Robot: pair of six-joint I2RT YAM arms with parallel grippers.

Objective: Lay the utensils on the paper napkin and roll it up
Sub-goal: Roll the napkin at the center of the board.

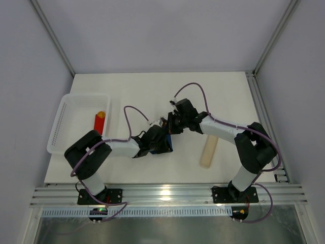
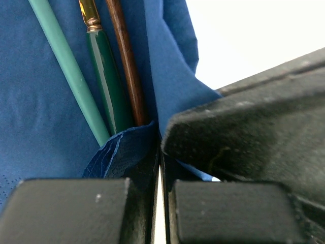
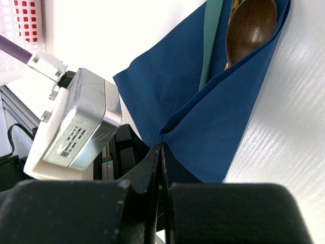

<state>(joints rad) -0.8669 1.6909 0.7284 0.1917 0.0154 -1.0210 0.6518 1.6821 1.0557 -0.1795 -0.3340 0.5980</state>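
I have the navy paper napkin [image 3: 213, 127] mid-table between the arms, one flap folded over the utensils [image 2: 104, 76]. Their teal, dark-green and brown handles lie parallel, ends toward my left gripper, with the brown spoon bowl [image 3: 251, 30] toward the right one. The left gripper [image 2: 158, 152] and right gripper [image 3: 161, 152] are each clenched on a napkin fold.
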